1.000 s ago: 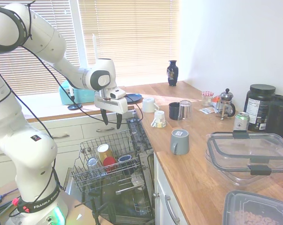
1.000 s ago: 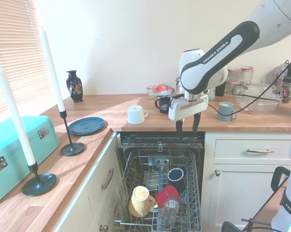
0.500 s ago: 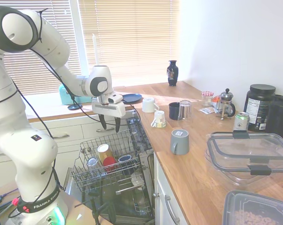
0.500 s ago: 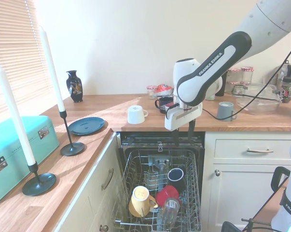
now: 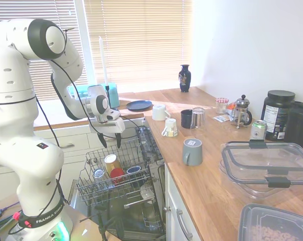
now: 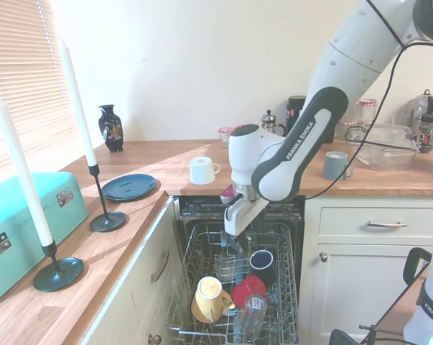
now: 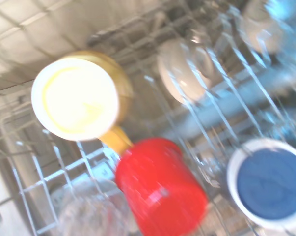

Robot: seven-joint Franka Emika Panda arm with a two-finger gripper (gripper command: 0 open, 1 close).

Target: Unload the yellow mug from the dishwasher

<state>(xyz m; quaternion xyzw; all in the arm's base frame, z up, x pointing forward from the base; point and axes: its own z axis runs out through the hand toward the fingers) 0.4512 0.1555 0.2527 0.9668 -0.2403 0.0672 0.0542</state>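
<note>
I have the gripper (image 5: 111,142) hanging over the pulled-out wire rack (image 5: 88,189) of the dishwasher (image 6: 239,215), its two dark fingers pointing down and spread apart with nothing between them. From the first exterior view they sit above the rack's rear edge, clear of the dishes.

The yellow mug (image 5: 110,163) stands bottom-up in the rack, its pale base facing up. In the first exterior view it is below the fingertips and a little toward the rack's front, apart from them. In the second exterior view the yellow mug (image 6: 208,299) lies in the front left part of the rack, while the gripper (image 6: 234,243) hovers nearer the rack's back, so the mug is not under the jaws yet.

The wrist view, blurred, shows the yellow mug (image 7: 81,96) with its handle reaching toward the red cup (image 7: 160,187), the two just beside each other; I cannot tell whether they touch. A blue-bottomed cup (image 7: 268,183) sits farther along the same row, and a pale dish (image 7: 179,69) rests behind the wires. In the first exterior view a clear glass (image 5: 98,175) stands just beside the red cup near the rack's front edge.

On the wooden counter (image 5: 216,186) near its dishwasher edge stands a grey mug (image 5: 192,151), with a white mug (image 5: 160,112) farther back.
</note>
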